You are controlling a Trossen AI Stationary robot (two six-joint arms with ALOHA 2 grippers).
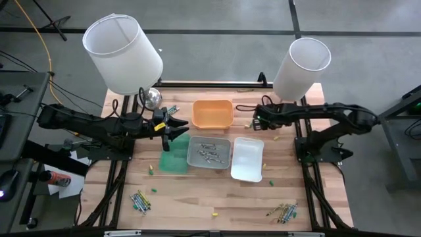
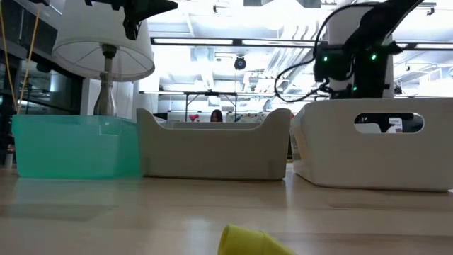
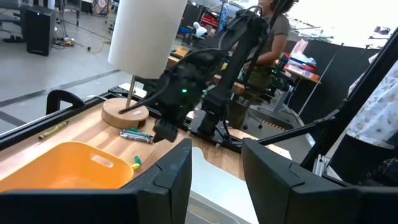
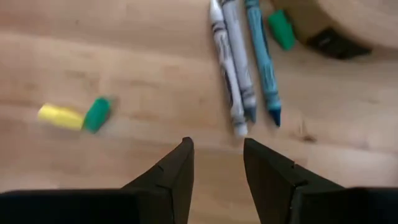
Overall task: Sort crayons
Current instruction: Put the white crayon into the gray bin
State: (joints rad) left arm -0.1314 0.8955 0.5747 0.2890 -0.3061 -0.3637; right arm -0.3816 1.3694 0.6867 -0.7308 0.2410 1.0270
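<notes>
Two grey-wrapped crayons (image 4: 231,68) and a blue one (image 4: 261,59) lie side by side on the wood by the right lamp's base (image 4: 364,18). My right gripper (image 4: 217,155) hangs open just above the table, pointing down, a little short of their tips and touching nothing. Short yellow (image 4: 59,116) and green (image 4: 96,114) crayon stubs lie off to one side. In the high view this gripper (image 1: 258,118) is right of the orange tray (image 1: 212,113). My left gripper (image 1: 179,125) waits open and level between the orange and green (image 1: 174,159) trays. Several crayons (image 1: 209,155) lie in the grey tray.
The white tray (image 1: 247,159) stands right of the grey tray (image 1: 197,141). Crayon heaps lie near the front edge at left (image 1: 140,201) and right (image 1: 284,212), with loose stubs (image 1: 214,214) between. Two white lamps (image 1: 123,52) (image 1: 301,66) stand at the back.
</notes>
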